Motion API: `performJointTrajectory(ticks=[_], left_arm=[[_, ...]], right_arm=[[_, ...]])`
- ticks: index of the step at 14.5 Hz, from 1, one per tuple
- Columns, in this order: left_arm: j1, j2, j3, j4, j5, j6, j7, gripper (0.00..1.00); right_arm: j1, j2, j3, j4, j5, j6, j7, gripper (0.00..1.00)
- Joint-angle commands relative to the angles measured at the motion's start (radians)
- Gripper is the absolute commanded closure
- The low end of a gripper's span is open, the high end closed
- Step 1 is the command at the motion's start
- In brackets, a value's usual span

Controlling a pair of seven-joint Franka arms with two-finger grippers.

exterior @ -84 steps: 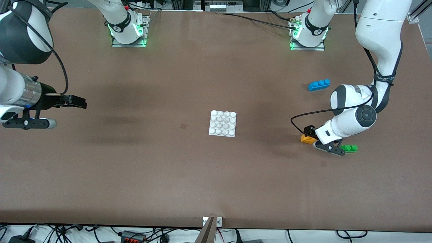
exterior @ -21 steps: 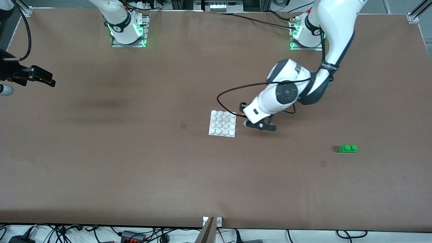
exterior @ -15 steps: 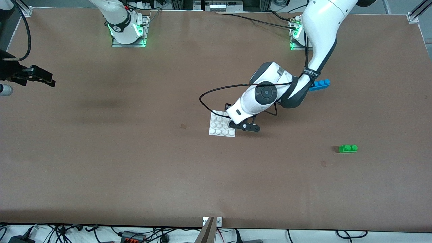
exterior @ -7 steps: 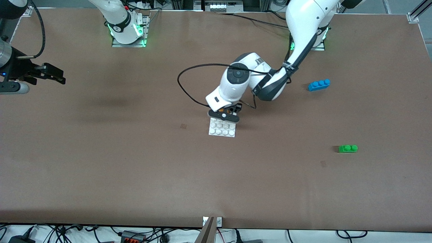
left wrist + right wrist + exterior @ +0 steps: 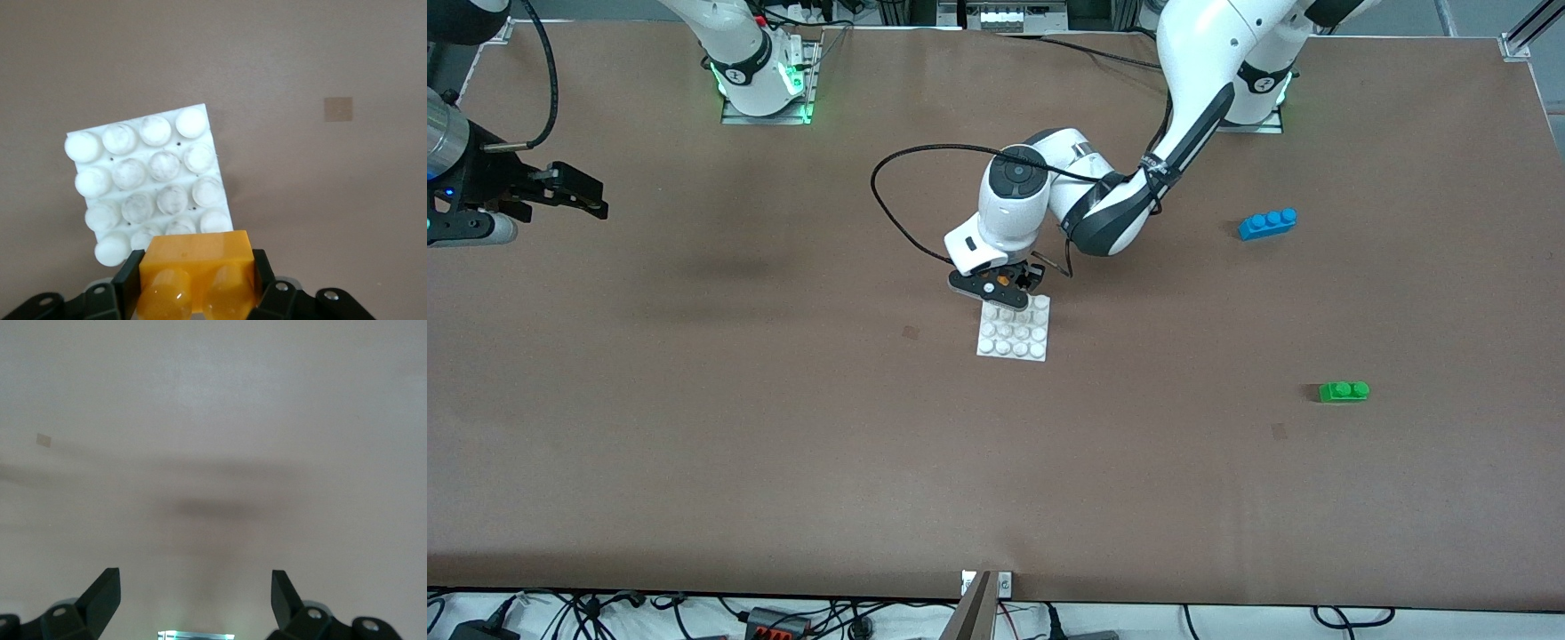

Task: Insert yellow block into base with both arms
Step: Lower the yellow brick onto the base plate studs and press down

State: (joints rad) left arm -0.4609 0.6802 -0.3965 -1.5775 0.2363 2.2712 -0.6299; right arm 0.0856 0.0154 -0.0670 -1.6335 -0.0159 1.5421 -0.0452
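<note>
My left gripper (image 5: pixel 1009 283) is shut on the yellow block (image 5: pixel 195 275), which shows as a small orange spot (image 5: pixel 1004 280) in the front view. It hangs just above the edge of the white studded base (image 5: pixel 1014 333) that lies farthest from the front camera. In the left wrist view the base (image 5: pixel 148 182) lies close under the block, all its studs bare. My right gripper (image 5: pixel 580 197) is open and empty, up in the air over the right arm's end of the table; its fingers (image 5: pixel 101 595) show only bare table between them.
A blue three-stud brick (image 5: pixel 1267 222) lies toward the left arm's end of the table. A green two-stud brick (image 5: pixel 1344 391) lies nearer the front camera there. A black cable (image 5: pixel 898 191) loops from the left wrist.
My left arm carried the yellow block from beside the green brick across to the base and now hangs over the base's edge. My right gripper drifted slightly away from the table's middle.
</note>
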Motion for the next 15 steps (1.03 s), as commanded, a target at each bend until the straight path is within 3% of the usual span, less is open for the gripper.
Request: performJointTrajectory(ticks=[1,5,15], left_arm=[[-0.009,0.001,0.04,0.013,0.029,-0.004,0.016,0.78],[-0.018,0.015,0.114,0.022,0.012,0.002,0.022,0.8],[-0.041,0.09,0.134,0.1,-0.032,0.011,0.078,0.81]], right_arm=[[0.005,0.003,-0.004,0.018,-0.018,-0.014,-0.004,0.0],[0.003,0.003,-0.005,0.018,-0.018,-0.011,-0.007,0.0],[0.002,0.0,-0.005,0.02,-0.021,-0.017,0.005,0.0]])
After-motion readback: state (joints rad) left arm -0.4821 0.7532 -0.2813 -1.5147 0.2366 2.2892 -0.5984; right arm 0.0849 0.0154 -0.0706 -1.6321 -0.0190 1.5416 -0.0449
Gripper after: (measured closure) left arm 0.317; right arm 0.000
